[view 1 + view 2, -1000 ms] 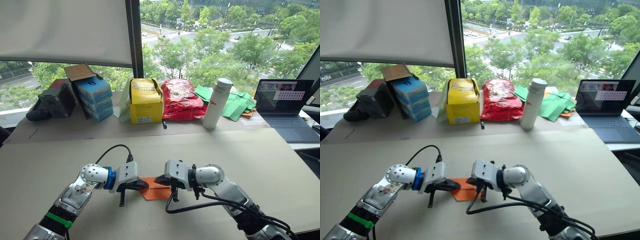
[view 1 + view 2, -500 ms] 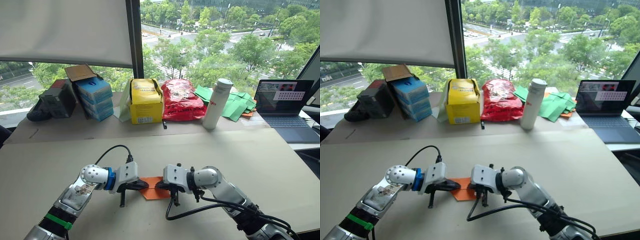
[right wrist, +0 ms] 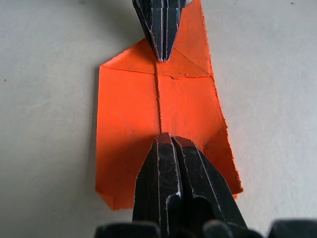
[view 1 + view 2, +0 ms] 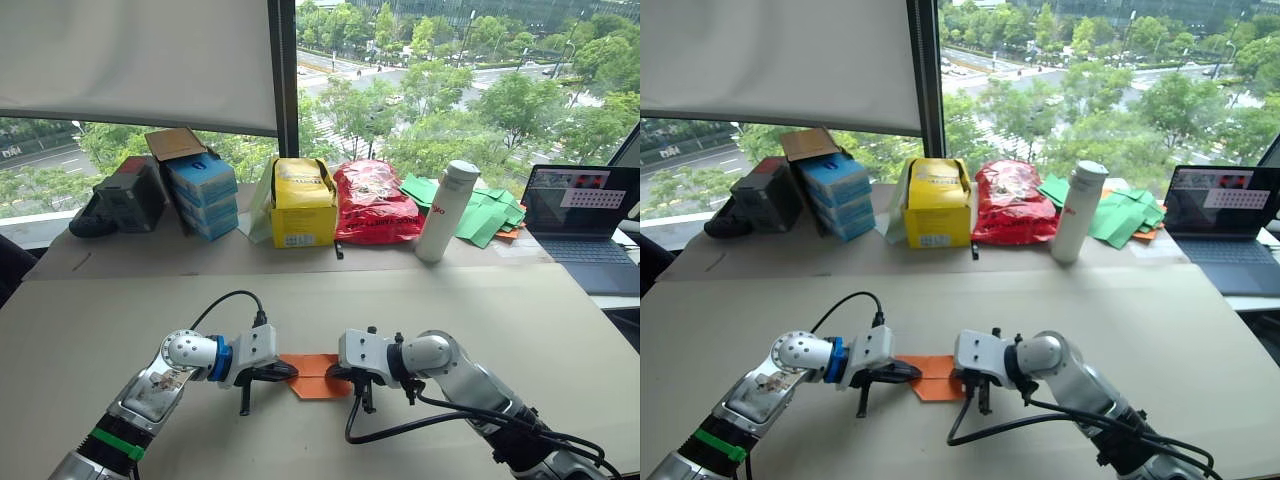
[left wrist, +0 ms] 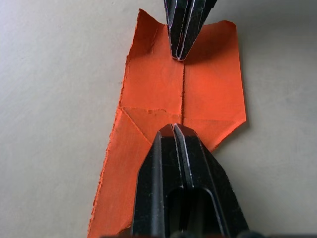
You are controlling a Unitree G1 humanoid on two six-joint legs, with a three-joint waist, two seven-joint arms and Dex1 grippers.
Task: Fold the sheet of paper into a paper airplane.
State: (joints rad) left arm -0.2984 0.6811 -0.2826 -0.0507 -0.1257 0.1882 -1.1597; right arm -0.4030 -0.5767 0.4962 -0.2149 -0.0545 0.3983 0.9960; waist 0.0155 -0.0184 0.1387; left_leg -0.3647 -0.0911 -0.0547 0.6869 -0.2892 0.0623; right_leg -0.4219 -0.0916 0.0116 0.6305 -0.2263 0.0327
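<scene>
In the left eye view, a thin, bright orange folded sheet of paper was seen lying flat near the front edge of the pale beige worktop, between the left pincer and the right pincer. In the left wrist view, the left pincer's black fingers were pressed together on the paper's centre crease. In the right wrist view, the right pincer's fingers were likewise closed, tips resting on the same crease from the opposite end.
</scene>
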